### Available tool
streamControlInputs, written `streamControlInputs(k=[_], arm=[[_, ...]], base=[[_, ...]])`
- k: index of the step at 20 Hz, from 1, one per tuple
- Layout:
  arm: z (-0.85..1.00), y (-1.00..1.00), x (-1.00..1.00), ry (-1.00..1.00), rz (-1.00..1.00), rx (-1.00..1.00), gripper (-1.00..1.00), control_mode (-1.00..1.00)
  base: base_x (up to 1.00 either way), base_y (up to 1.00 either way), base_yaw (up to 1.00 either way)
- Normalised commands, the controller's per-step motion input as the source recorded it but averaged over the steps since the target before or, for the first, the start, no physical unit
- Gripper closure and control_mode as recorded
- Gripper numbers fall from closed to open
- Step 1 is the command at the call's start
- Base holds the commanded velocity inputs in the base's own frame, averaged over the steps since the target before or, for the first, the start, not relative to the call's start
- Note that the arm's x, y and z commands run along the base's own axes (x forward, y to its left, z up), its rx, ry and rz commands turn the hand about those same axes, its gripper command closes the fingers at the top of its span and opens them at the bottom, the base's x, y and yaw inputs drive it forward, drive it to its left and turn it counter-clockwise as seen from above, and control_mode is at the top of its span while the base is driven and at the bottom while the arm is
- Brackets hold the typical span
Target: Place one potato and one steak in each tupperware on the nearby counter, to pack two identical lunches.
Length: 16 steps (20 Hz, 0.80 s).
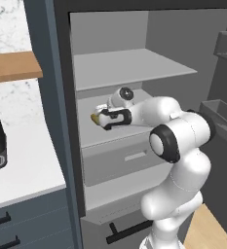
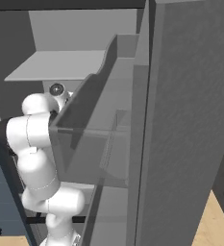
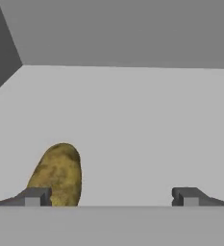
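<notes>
**Lining Up on the Potato Inside the Fridge**

Reaching into the open fridge, the hand (image 3: 111, 197) stands wide and holds nothing. The potato (image 3: 56, 174) lies on the grey middle shelf (image 1: 134, 127), close against one fingertip (image 3: 34, 197) and off-centre in the gap. A good grasp likely calls for sliding the hand sideways until the potato sits midway between the fingertips, then easing forward before closing. Room is tight: the upper shelf (image 1: 129, 65) hangs overhead, the fridge's side wall (image 3: 0, 43) stands near the potato's side, and the door bin (image 2: 84, 120) crowds the arm's elbow.
</notes>
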Motion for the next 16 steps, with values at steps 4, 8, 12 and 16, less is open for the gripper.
streamControlInputs(k=[4,8,12,16], arm=[[-0.22,0.37,0.01,0.05,0.00,0.00,-1.00,-1.00],[-0.19,0.42,0.23,0.05,0.00,0.00,-1.00,-1.00],[-0.12,0.40,0.45,0.12,0.00,0.00,-1.00,-1.00],[-0.16,0.27,0.20,0.13,0.00,0.00,-1.00,-1.00]], base=[[0.00,0.00,0.00],[0.00,0.00,0.00],[0.00,0.00,0.00],[0.00,0.00,0.00]])
